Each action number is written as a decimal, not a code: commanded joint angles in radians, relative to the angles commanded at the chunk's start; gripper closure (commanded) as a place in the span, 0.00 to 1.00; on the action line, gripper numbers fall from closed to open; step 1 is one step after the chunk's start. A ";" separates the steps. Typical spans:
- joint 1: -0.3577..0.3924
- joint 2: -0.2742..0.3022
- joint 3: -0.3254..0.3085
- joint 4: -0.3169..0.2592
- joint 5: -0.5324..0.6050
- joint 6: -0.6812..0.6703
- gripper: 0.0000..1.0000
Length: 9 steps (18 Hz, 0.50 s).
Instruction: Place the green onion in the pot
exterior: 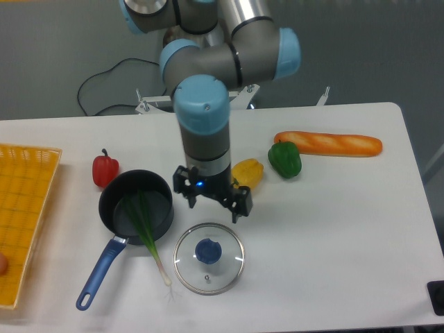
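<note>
The green onion (145, 226) lay with its dark leaves inside the pot (136, 210) and its white bulb end hanging over the rim onto the table (333, 236), beside the glass lid (208, 258); the gripper (214, 202) hung apart from it, to the pot's right, fingers spread and holding nothing. Judged from this, the placing was only partly good; to do it well the stalk would need nudging or regrasping near the middle so the bulb end tipped inside; the lid lay close and could be knocked. Counted: 1 green onion, 1 pot, 1 lid, 3 bell peppers (red (105, 170), yellow (248, 173), green (285, 159)), 1 baguette (328, 143), 1 yellow basket (24, 208).
</note>
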 joint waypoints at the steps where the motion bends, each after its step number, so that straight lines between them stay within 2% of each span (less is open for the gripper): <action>1: 0.021 0.003 -0.006 -0.011 0.002 0.075 0.00; 5: 0.100 0.031 -0.034 -0.028 0.015 0.339 0.00; 9: 0.157 0.034 -0.034 -0.029 0.026 0.480 0.00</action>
